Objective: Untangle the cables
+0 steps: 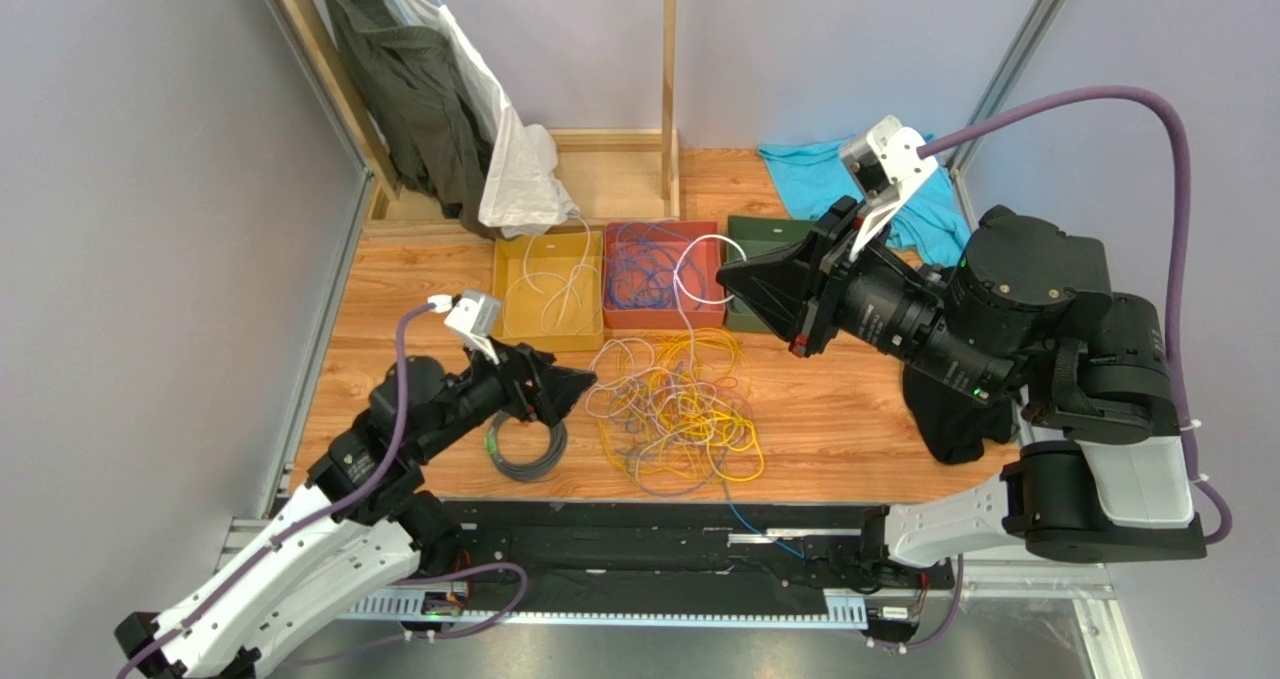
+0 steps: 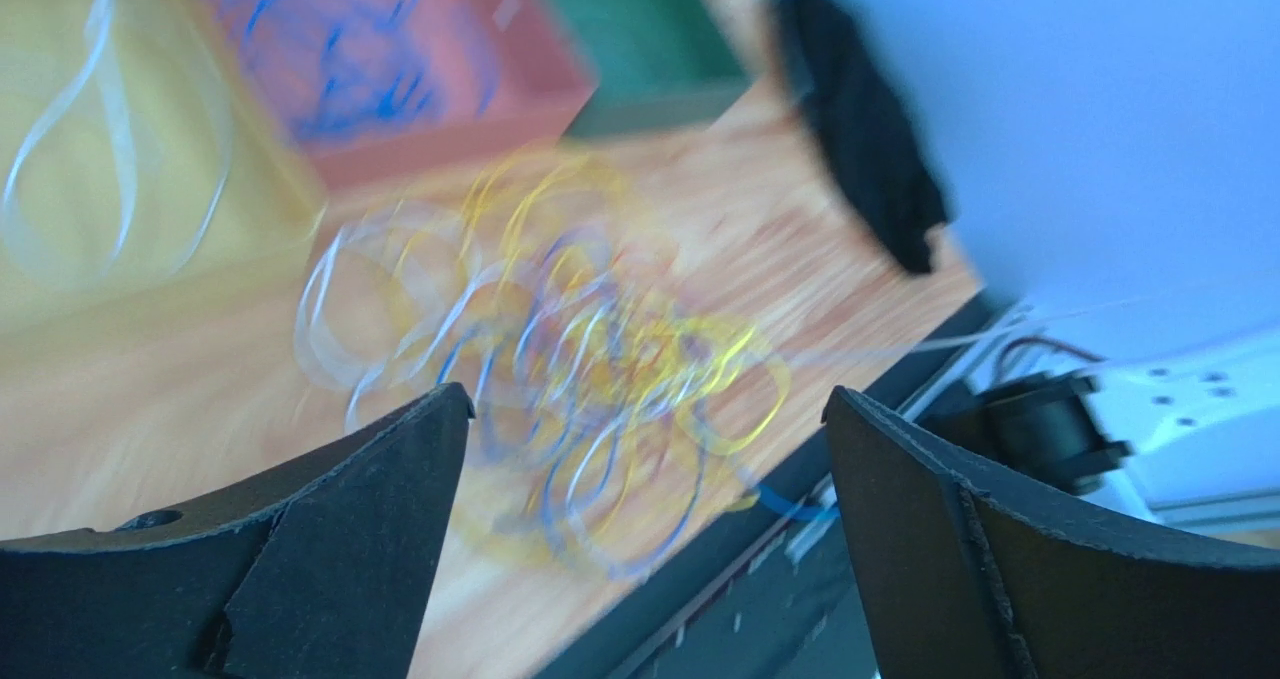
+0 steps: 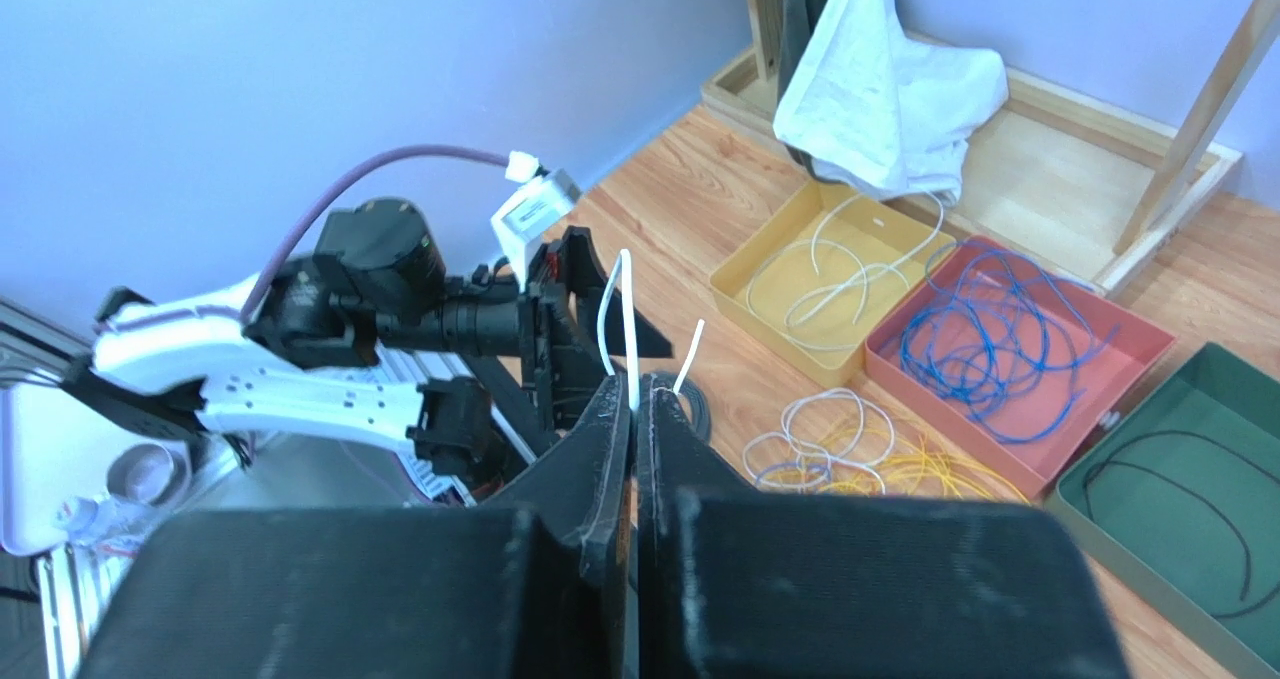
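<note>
Right gripper (image 3: 633,397) pinched a light, limp white cable (image 3: 630,327); left gripper (image 2: 646,409) gaped before the tangle (image 2: 594,387), probably best taken by outer loops.

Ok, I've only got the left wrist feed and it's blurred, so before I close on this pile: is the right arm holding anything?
Observer: Yes. The right gripper is shut on a white cable, pinched between its fingertips.
Operator: Does that cable run back into the pile?
Observer: In the top view it loops down from the gripper toward the tangled pile. I cannot tell whether it is knotted in there.
Operator: And the green tray, anything in it? I can't see inside.
Observer: A thin black cable lies in the green tray.
</note>
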{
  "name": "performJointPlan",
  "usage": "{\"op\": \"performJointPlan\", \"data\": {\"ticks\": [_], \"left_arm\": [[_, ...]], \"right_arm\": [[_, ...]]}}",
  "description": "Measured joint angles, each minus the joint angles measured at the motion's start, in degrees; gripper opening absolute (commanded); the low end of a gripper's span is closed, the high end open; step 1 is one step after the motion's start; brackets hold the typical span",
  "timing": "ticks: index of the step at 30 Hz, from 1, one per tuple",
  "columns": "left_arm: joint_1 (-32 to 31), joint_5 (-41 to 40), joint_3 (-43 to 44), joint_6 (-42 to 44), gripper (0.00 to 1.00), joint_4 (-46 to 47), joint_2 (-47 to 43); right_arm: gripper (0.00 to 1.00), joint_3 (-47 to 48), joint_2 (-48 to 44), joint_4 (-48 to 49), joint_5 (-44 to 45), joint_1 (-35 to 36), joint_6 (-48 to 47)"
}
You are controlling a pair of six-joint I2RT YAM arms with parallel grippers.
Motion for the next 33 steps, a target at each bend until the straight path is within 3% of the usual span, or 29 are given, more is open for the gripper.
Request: {"op": "performJointPlan", "data": {"ticks": [4, 8, 16, 22, 24, 27, 28, 30, 31, 32, 33], "left_arm": [[-1.6, 4.33, -7.32, 2.6, 0.99, 18.93, -4.94], [-4.85, 6.84, -8.35, 6.12, 0.99, 29.88, 0.17], [-19.54, 5.95, -6.01, 16.87, 0.99, 41.2, 15.72], [-21.7, 5.03, -6.45, 18.69, 0.99, 48.96, 19.3], [-21.7, 4.48, -6.45, 18.99, 0.95, 50.97, 20.7], [-21.77, 2.62, -6.43, 19.19, 0.71, 53.35, 23.54], [-21.75, 2.05, -6.45, 19.3, 0.47, 53.96, 24.57], [-21.75, 1.11, -6.34, 19.69, 0.24, 54.84, 26.16], [-21.73, 0.9, -6.21, 19.34, 0.0, 54.75, 26.53], [-21.77, 0.66, -5.97, 19.58, 0.0, 54.23, 26.71], [-21.75, 0.28, -5.62, 19.52, 0.0, 53.72, 26.71]], "right_arm": [[0.0, -0.13, -0.15, 1.36, 0.85, 0.0, 0.52], [0.0, -2.8, -0.28, 2.08, 1.36, 0.0, 2.03], [0.0, -4.31, 1.88, 2.21, 1.22, -1.29, 4.57], [0.0, -5.86, 3.19, 3.43, -1.01, -4.63, 6.16], [0.0, -5.97, 3.82, 3.72, -2.12, -5.27, 6.54], [0.0, -5.99, 4.68, 4.42, -3.91, -5.81, 6.75], [0.0, -5.99, 4.83, 4.68, -4.39, -5.88, 6.8], [0.0, -6.21, 4.92, 5.16, -5.07, -6.08, 6.97], [0.0, -6.43, 4.83, 5.29, -5.18, -6.08, 7.02], [0.04, -6.88, 4.61, 5.55, -5.22, -6.1, 7.08], [0.17, -7.54, 4.24, 5.92, -5.25, -6.12, 7.17]]}}
